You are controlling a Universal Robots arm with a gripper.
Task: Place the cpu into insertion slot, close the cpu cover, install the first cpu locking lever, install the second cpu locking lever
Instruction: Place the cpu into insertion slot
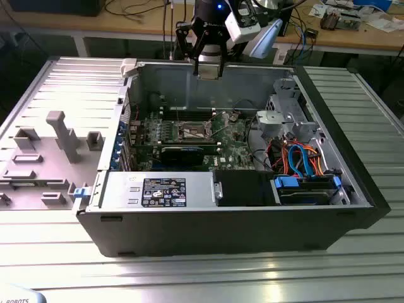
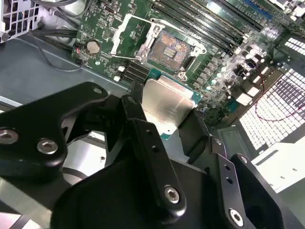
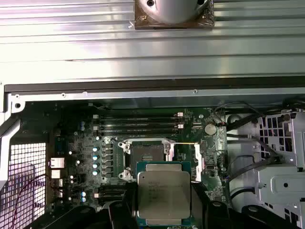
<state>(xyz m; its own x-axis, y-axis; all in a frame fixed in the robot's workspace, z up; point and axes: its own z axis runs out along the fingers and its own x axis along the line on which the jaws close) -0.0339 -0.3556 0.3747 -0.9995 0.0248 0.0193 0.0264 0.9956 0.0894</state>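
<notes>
Your fingers (image 2: 135, 112) are clamped on the cpu (image 2: 167, 100), one on each of two opposite edges; silvery top faces up toward the wrist cameras, chip looks flat and level in the grip.

In the exterior view the cpu (image 1: 208, 68) hangs high, over the far wall of the open computer case (image 1: 252, 221); nothing is touching it but the fingers.

Key relation: the insertion slot (image 1: 192, 130) sits on the green motherboard (image 1: 230, 136), well below the chip and offset from it toward the near side of the case; so the target lies down and forward of your fingers, not straight under them, as I judge it.

In the first wrist view the cpu (image 3: 164, 193) edges run roughly parallel to the edges of the insertion slot (image 3: 147, 152); chip is close to square, so no real long axis; alignment looks near enough, rotation probably not the issue.

The slot is bare, dark centre showing; the cpu cover (image 2: 116, 40) is swung open beside it, not lying over the socket; nothing is seated yet.

Counts: one arm, one cpu, one insertion slot, one cpu cover; lever wires by the socket are too thin to count; one long black card (image 1: 182, 151) just in front of the slot; the case sits on the ribbed metal surface (image 1: 202, 278).
</notes>
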